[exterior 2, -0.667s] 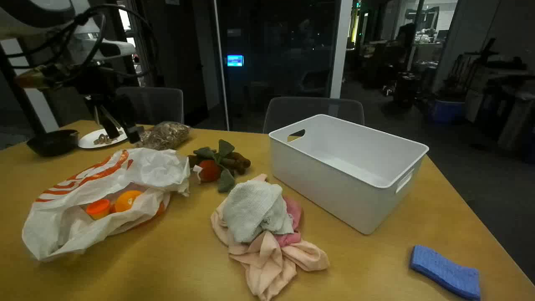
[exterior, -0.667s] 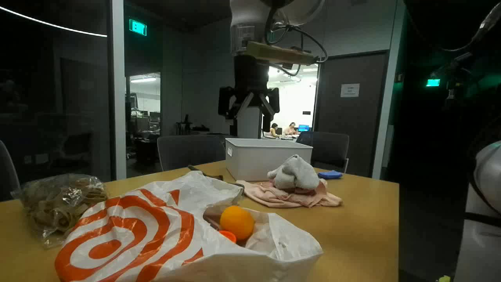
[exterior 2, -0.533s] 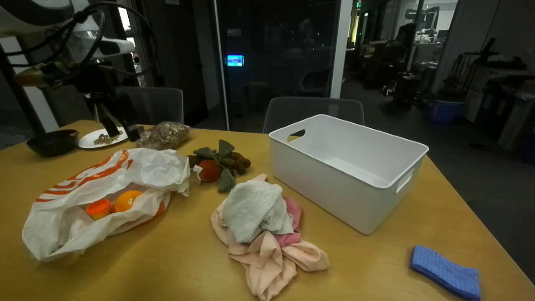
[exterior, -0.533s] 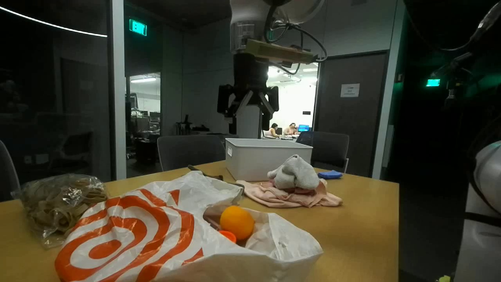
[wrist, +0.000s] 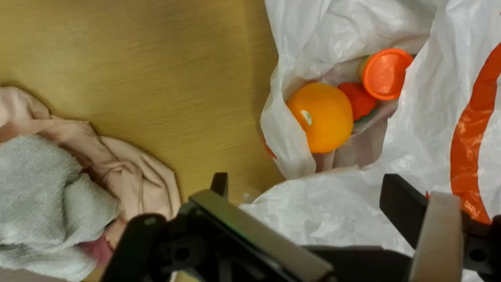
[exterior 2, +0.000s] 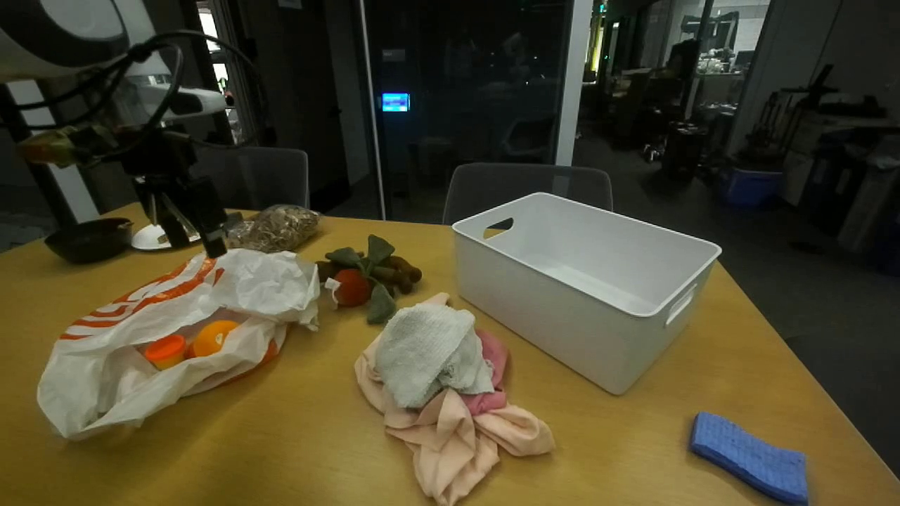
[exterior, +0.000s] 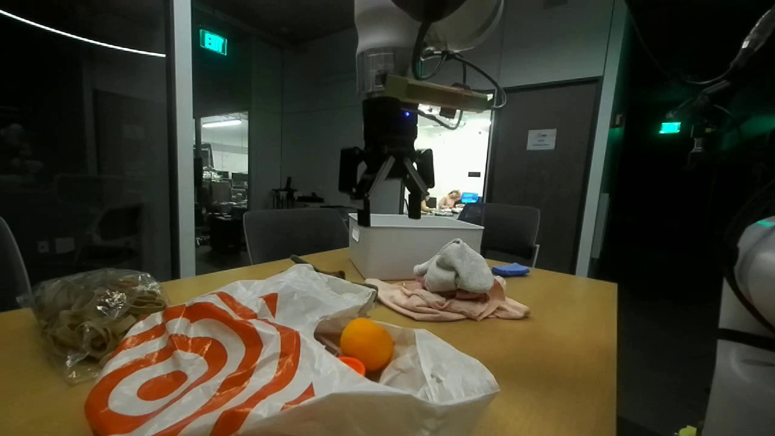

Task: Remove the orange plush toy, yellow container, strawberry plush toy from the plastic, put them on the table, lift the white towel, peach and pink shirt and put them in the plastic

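The plastic (exterior: 200, 351), a white bag with orange-red rings, lies on the table (exterior 2: 309, 443) with its mouth open. Inside rest the orange plush toy (wrist: 323, 117), the yellow container (exterior 2: 167, 353) with its orange lid, and a red, green-edged piece that looks like the strawberry plush toy (wrist: 358, 101), partly hidden between them. Beside the bag, the greyish white towel (exterior 2: 430, 357) sits crumpled on top of the peach and pink shirt (exterior 2: 450, 443). My gripper (wrist: 307, 188) hangs above the bag, pointing down, jaws wide apart and holding nothing; both exterior views show it in the air.
A white bin (exterior 2: 562, 309) stands beyond the clothes, near a blue cloth-like pad (exterior 2: 749, 457). Past the bag are a clear bag of brown loops (exterior: 97, 321), a black pan (exterior 2: 88, 242) and a white plate (exterior 2: 144, 240). A red plush with green leaves (exterior 2: 378, 309) lies between bag and bin.
My gripper has come down lower over the bag, and in an exterior view it has also shifted slightly left. The bag, its contents and the clothes look unmoved.
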